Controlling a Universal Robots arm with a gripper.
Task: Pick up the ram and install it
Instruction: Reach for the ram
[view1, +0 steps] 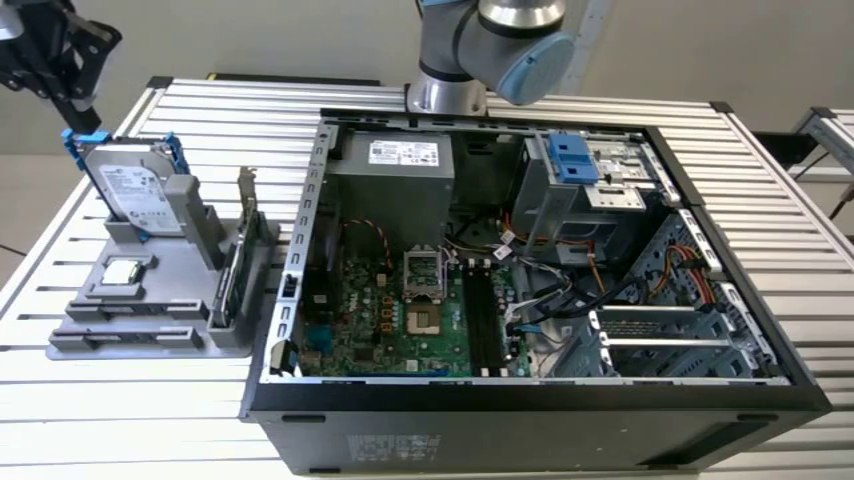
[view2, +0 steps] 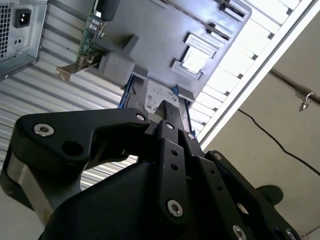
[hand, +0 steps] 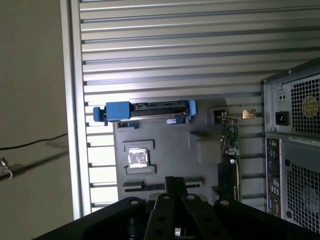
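We see the pincer just above the hard drive, closed together on nothing. The drive stands in a grey holder on the worktop, an expansion card beside it; we cannot tell where the ram sits

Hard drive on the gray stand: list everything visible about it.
The hard drive is a silver metal box with a white label on its broad face and blue plastic rails on its edges. It stands on edge, slotted into the gray stand at the exterior view's left. Nothing else touches it.
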